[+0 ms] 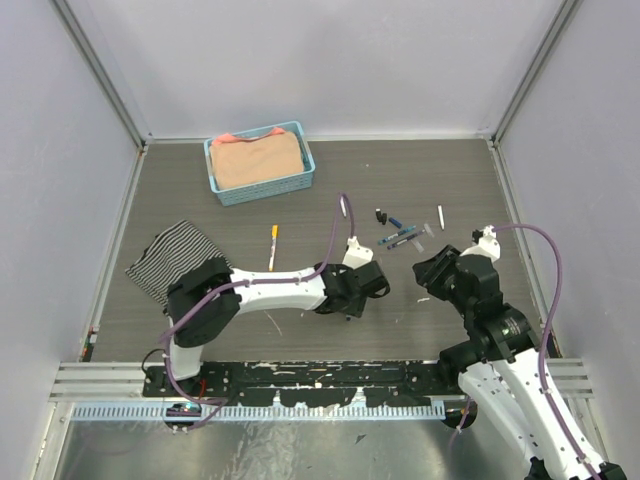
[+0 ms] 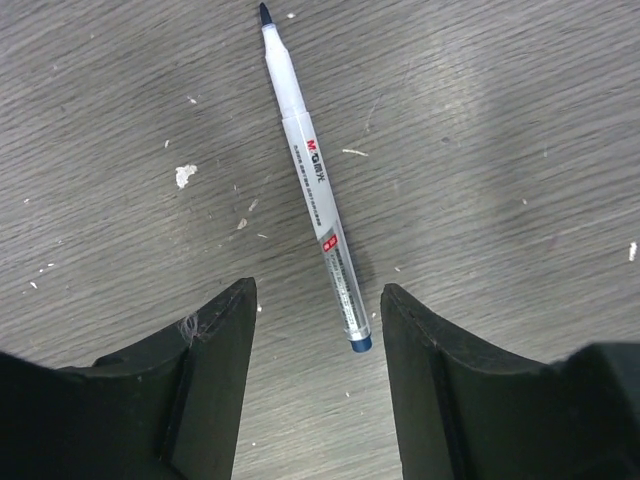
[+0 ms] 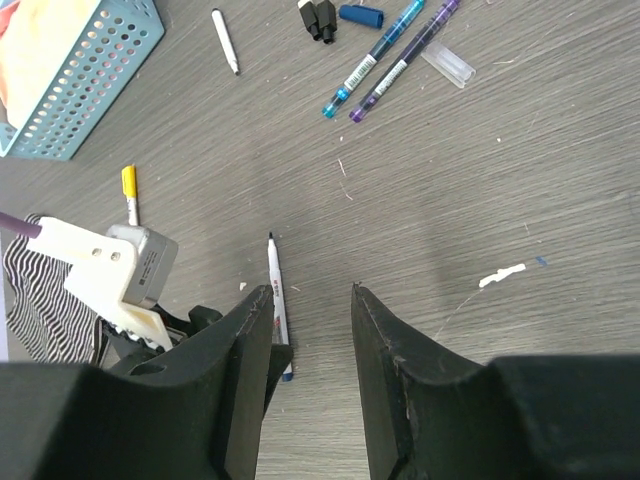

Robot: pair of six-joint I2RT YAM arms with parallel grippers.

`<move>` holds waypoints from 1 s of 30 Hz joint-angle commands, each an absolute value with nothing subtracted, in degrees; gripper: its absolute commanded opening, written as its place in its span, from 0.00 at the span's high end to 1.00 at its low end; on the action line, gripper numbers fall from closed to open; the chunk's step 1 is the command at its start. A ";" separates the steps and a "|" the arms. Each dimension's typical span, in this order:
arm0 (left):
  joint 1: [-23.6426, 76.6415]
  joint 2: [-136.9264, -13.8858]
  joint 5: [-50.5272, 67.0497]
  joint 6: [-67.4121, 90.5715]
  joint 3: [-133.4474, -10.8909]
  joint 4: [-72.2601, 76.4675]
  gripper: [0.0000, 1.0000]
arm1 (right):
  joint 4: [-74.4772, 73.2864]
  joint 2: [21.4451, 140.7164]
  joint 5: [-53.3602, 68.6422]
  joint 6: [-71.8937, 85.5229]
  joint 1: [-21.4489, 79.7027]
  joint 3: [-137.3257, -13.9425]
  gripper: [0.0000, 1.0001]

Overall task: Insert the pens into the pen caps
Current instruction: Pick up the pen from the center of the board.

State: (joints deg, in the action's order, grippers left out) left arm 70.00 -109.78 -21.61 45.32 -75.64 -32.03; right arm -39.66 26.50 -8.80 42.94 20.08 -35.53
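Observation:
A white pen (image 2: 318,195) with a dark tip and a blue end lies flat on the table. My left gripper (image 2: 318,305) is open just above it, and the pen's blue end lies between the fingertips, touching neither. My right gripper (image 3: 308,295) is open and empty, with the same pen (image 3: 275,285) beside its left finger. Farther off lie a light blue pen (image 3: 375,58), a purple pen (image 3: 408,55), a blue cap (image 3: 360,15), black caps (image 3: 318,18), a clear cap (image 3: 447,62), a small white pen (image 3: 225,40) and a yellow-capped pen (image 3: 129,190).
A blue basket (image 1: 222,190) holding a peach cloth stands at the back left. A striped cloth (image 1: 165,255) lies at the left. My left gripper (image 1: 375,283) and right gripper (image 1: 425,268) are close together at mid-table. The pen cluster (image 1: 398,236) lies just beyond them.

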 commanded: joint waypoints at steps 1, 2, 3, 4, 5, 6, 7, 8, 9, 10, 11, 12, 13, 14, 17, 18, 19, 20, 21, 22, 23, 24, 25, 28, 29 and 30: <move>69.95 -111.01 -22.35 46.96 -76.12 -29.94 0.42 | -39.31 26.43 -10.37 40.99 19.94 -38.88 0.57; 69.92 -111.46 -22.25 47.08 -76.06 -29.82 0.42 | -39.29 26.60 -10.37 40.90 19.93 -39.07 0.57; 69.96 -111.75 -22.19 47.11 -76.06 -29.61 0.43 | -39.29 26.78 -10.36 40.74 19.88 -39.19 0.57; 69.96 -112.08 -21.98 47.13 -75.95 -29.23 0.44 | -39.29 26.95 -10.33 40.63 19.94 -39.37 0.57; 69.95 -112.33 -21.59 47.11 -75.86 -28.80 0.45 | -39.36 27.05 -10.29 40.50 19.93 -39.46 0.57; 69.96 -112.59 -21.27 47.11 -75.77 -28.32 0.45 | -39.37 27.15 -10.28 40.44 19.95 -39.54 0.57; 69.96 -112.94 -20.84 47.11 -75.76 -28.00 0.46 | -39.45 27.23 -10.28 40.35 19.92 -39.68 0.57; 69.93 -113.25 -20.69 47.19 -75.85 -27.88 0.46 | -39.46 27.31 -10.35 40.28 19.93 -39.71 0.57; 69.96 -113.48 -20.62 47.22 -75.93 -27.93 0.47 | -39.51 27.37 -10.37 40.26 19.90 -39.81 0.57; 69.96 -113.75 -20.69 47.25 -75.94 -27.95 0.47 | -39.49 27.48 -10.43 40.21 19.90 -39.88 0.57; 69.92 -113.92 -20.64 47.35 -75.87 -27.94 0.48 | -39.50 27.59 -10.45 40.25 19.91 -39.92 0.57; 69.91 -114.05 -20.55 47.44 -75.74 -27.87 0.49 | -39.47 27.66 -10.46 40.25 19.94 -39.99 0.57; 69.98 -114.16 -20.49 47.42 -75.59 -27.83 0.49 | -39.52 27.76 -10.46 40.25 19.88 -40.06 0.57; 69.95 -114.24 -20.30 47.39 -75.48 -27.66 0.53 | -39.55 27.80 -10.46 40.25 19.94 -40.12 0.57; 70.00 -114.37 -20.00 47.63 -74.71 -27.03 0.58 | -39.63 27.77 -10.71 40.25 19.91 -40.30 0.57; 69.93 -114.28 -20.11 47.89 -74.31 -26.99 0.59 | -39.70 27.77 -10.80 40.25 19.88 -40.45 0.57; 69.96 -114.14 -20.06 48.04 -73.78 -26.86 0.60 | -39.80 27.77 -10.79 40.25 19.88 -40.57 0.57; 69.96 -113.90 -20.04 48.14 -73.23 -26.69 0.62 | -39.81 27.91 -10.81 40.25 19.90 -40.67 0.57; 69.96 -113.61 -20.11 48.30 -72.50 -26.52 0.65 | -39.81 27.99 -10.79 40.25 19.92 -40.81 0.57; 69.96 -113.10 -20.09 48.38 -71.63 -26.32 0.68 | -39.81 28.24 -10.79 40.18 19.93 -40.93 0.57; 69.92 -112.59 -20.18 48.42 -70.76 -26.09 0.71 | -39.81 28.42 -10.81 40.15 19.90 -41.00 0.57; 69.96 -112.10 -20.32 48.50 -69.81 -25.96 0.74 | -39.75 28.66 -10.83 40.16 19.90 -40.96 0.57; 69.96 -111.41 -20.61 48.58 -69.03 -25.93 0.77 | -39.60 28.92 -10.80 40.23 19.92 -40.91 0.57; 69.96 -109.14 -21.17 48.42 -66.18 -25.46 0.85 | -38.77 29.34 -9.98 40.55 19.92 -40.18 0.57; 69.96 -108.13 -21.32 48.10 -65.58 -25.44 0.88 | -38.24 29.54 -9.13 40.60 19.94 -39.85 0.56; 69.96 -107.32 -21.69 47.63 -65.07 -25.55 0.90 | -37.39 29.60 -8.00 40.45 19.87 -39.30 0.56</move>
